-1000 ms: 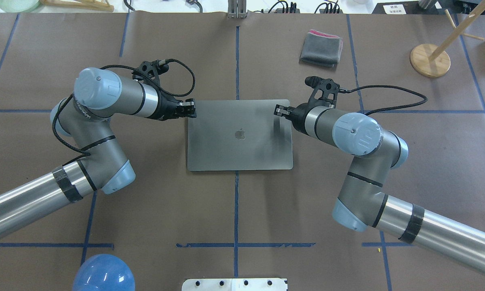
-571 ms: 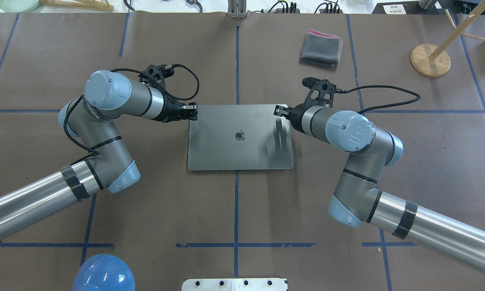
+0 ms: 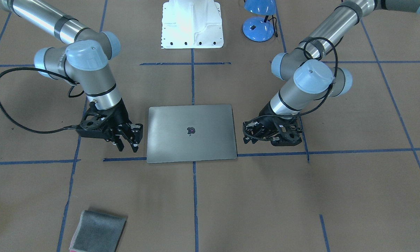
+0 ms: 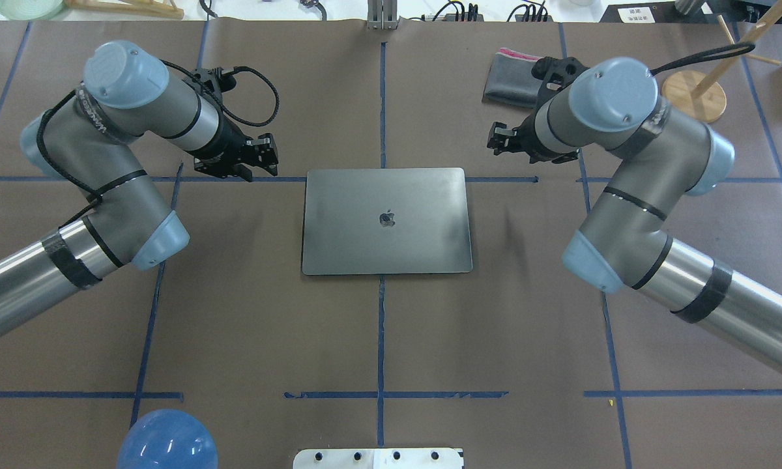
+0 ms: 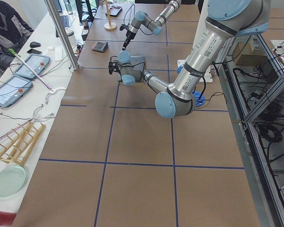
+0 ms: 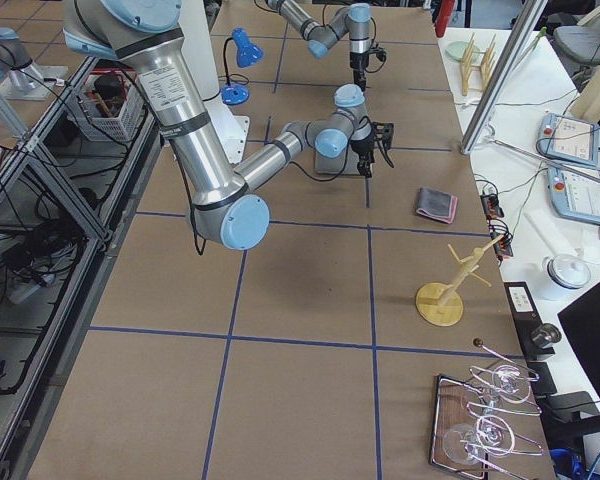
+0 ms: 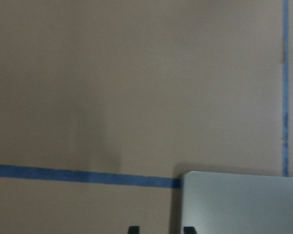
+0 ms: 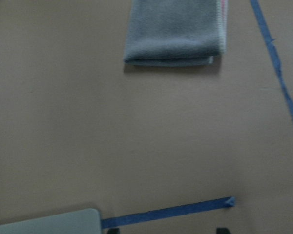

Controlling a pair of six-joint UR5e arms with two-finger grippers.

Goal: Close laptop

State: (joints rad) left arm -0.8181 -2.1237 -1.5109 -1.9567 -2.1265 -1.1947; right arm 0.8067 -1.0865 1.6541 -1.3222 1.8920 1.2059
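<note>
The left gripper (image 4: 268,156) and right gripper (image 4: 493,139), both empty with fingers apart, hang near the far corners of the closed grey laptop (image 4: 352,215), which lies flat, logo up, mid-table (image 4: 384,339).

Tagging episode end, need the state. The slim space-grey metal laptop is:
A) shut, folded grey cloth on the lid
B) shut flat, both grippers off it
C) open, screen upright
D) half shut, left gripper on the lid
B: the laptop lies flat, logo up, with the left gripper and right gripper open off its far corners, touching nothing.
</note>
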